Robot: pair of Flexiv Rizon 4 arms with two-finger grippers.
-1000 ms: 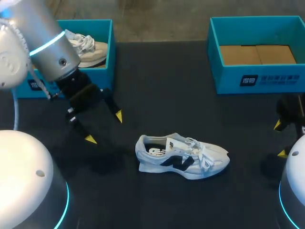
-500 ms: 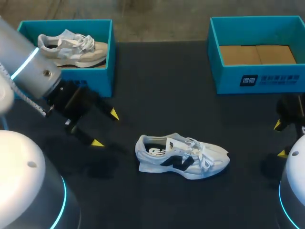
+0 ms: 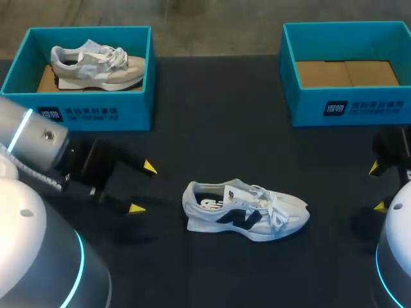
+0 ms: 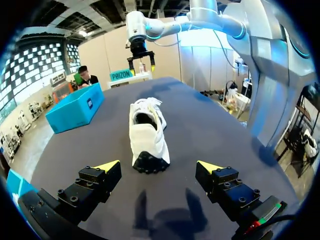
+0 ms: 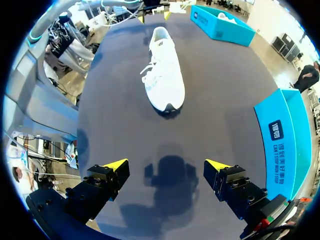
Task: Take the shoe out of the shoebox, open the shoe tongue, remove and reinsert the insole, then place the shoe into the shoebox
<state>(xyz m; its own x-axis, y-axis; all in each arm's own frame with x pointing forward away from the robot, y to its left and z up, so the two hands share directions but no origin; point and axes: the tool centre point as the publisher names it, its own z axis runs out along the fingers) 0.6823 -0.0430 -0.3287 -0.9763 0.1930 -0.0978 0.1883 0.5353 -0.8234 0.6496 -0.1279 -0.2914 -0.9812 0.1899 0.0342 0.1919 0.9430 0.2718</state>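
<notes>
A white shoe (image 3: 247, 210) with a dark side logo lies on its sole in the middle of the black table, toe to the right. My left gripper (image 3: 141, 188) hangs open just left of its heel, with nothing between the fingers. From the left wrist, the shoe (image 4: 146, 135) lies straight ahead of that gripper (image 4: 157, 166), heel first. At the table's right edge my right gripper (image 3: 377, 187) is open and empty. The right wrist view has the shoe (image 5: 165, 75) toe first, well ahead of this gripper (image 5: 167, 164). The right shoebox (image 3: 359, 106) holds only cardboard.
The left shoebox (image 3: 83, 114) at the back left holds a second, beige shoe (image 3: 96, 64). Both blue boxes stand along the table's far edge, with open dark tabletop between them and around the white shoe.
My left arm has drawn back to the left and lower, uncovering the left shoebox; its gripper stays open. The shoe and the right arm have not moved.
</notes>
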